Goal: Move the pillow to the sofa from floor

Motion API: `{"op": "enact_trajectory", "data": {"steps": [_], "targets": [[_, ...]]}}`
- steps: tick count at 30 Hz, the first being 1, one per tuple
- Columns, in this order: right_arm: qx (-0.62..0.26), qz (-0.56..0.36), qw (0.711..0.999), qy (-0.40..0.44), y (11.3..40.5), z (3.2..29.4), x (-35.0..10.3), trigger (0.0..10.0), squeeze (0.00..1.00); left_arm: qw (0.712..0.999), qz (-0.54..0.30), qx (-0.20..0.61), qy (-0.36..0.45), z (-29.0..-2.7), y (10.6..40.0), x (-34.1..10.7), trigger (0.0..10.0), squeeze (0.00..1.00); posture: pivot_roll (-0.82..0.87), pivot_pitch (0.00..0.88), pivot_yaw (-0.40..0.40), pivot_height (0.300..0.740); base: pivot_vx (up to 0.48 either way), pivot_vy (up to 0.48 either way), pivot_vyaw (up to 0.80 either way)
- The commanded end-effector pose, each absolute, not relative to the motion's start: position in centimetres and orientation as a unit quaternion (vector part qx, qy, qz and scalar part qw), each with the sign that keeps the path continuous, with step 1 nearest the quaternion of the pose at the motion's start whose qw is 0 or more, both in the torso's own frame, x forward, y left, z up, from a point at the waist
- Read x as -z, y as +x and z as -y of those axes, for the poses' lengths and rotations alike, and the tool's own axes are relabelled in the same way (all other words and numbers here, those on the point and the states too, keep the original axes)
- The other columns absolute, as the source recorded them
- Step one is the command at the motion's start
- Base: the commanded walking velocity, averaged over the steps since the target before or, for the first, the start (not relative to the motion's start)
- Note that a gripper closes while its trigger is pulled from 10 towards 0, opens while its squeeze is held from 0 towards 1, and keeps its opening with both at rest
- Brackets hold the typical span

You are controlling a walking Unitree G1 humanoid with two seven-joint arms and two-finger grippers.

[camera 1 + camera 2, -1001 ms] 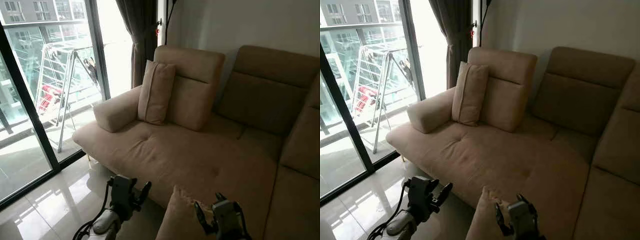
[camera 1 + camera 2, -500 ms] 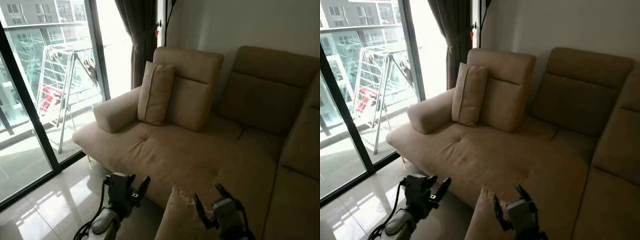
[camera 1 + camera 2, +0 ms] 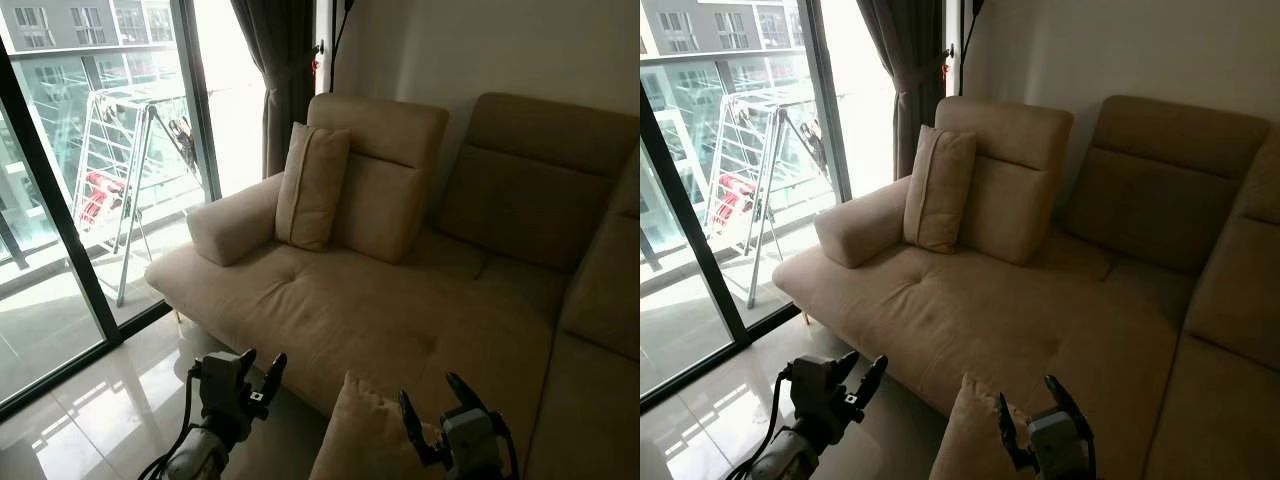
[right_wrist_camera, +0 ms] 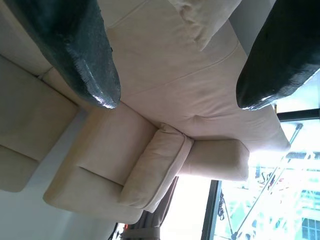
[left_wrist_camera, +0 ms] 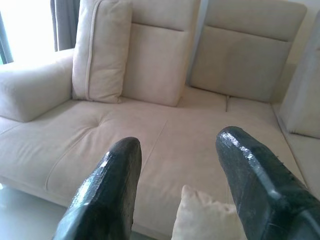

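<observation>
A beige pillow [image 3: 362, 432] lies at the front edge of the beige sofa [image 3: 380, 310], low in the middle of the eye views, its top corner pointing up. My left gripper [image 3: 262, 361] is open over the floor, to the left of the pillow and apart from it. On the pillow's right my right gripper [image 3: 428, 392] is open, its near finger close to the pillow's edge. The left wrist view shows the pillow's corner [image 5: 205, 216] low between the two black fingers [image 5: 107, 185]. The right wrist view shows the pillow's corner [image 4: 206, 19] ahead of its spread fingers [image 4: 80, 47].
A second beige pillow [image 3: 311, 185] stands upright against the sofa's backrest beside the armrest [image 3: 232, 220]. Glossy floor tiles [image 3: 90, 410] lie to the left. A glass sliding door [image 3: 60, 180] with a drying rack [image 3: 125, 150] behind it and a dark curtain [image 3: 280, 70] bound the left side.
My left gripper has barely moved. My right gripper has shifted a little right with its fingers spread wider.
</observation>
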State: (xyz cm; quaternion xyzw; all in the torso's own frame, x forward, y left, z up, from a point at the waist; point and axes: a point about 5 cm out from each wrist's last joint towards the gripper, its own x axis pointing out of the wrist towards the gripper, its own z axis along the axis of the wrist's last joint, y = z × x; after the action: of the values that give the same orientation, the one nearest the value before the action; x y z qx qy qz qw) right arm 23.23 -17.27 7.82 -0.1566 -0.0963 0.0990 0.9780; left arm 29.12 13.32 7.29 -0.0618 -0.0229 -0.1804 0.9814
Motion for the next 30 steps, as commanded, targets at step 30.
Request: {"op": "enact_trajectory", "data": {"steps": [30], "targets": [[-0.09,0.086,0.983,-0.137,23.71,17.03,-7.61,10.0,0.0,0.981,0.015,0.188,-0.049,-13.06,29.27,-7.24,10.0,0.0,-0.01,0.0,0.014,0.74,0.0,0.0,-0.07]]}}
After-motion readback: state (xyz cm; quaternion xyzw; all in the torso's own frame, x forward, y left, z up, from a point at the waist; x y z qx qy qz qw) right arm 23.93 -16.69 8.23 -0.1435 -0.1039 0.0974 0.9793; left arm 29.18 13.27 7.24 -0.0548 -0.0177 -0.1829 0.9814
